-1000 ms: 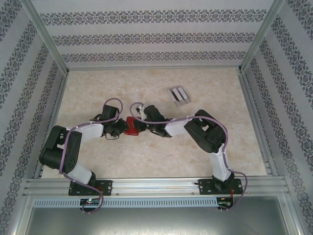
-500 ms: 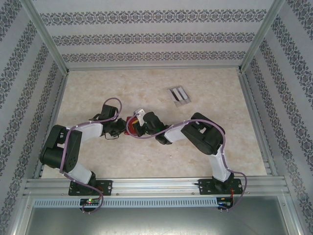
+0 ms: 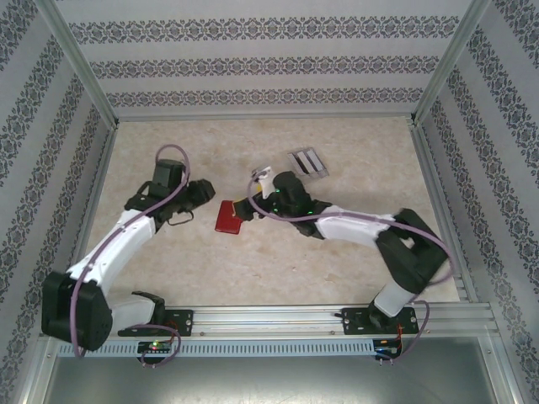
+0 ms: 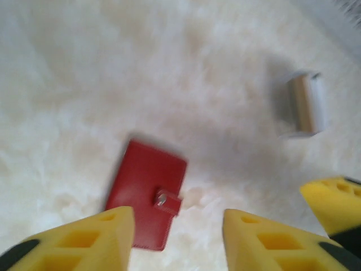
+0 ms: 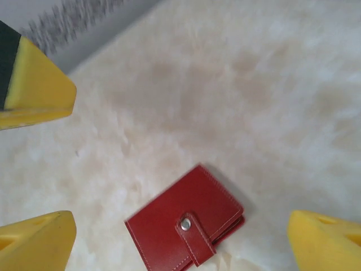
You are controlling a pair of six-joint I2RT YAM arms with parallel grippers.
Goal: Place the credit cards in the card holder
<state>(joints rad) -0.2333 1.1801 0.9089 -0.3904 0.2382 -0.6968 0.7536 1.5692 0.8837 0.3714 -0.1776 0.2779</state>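
Note:
The card holder (image 3: 228, 216) is a small red wallet lying flat on the table, folded shut with its snap tab (image 5: 193, 234) fastened. It also lies below both wrist cameras, as the card holder (image 4: 148, 195) and the card holder (image 5: 183, 223). My left gripper (image 3: 200, 195) hovers just left of it, open and empty, its yellow fingers (image 4: 84, 243) apart. My right gripper (image 3: 253, 202) hovers just right of it, wide open, with nothing between its fingers (image 5: 34, 240). The credit cards are out of view.
A light grey slotted stand (image 3: 307, 162) lies behind and to the right of the wallet, blurred in the left wrist view as the stand (image 4: 304, 104). Patterned walls and metal rails (image 3: 93, 185) enclose the beige table. The right gripper's fingertip (image 4: 335, 203) shows opposite.
Both grippers were shut against the wallet between them; both have opened and drawn back. The wallet now lies free on the table. The left arm has stretched out, and the right arm has swung outward.

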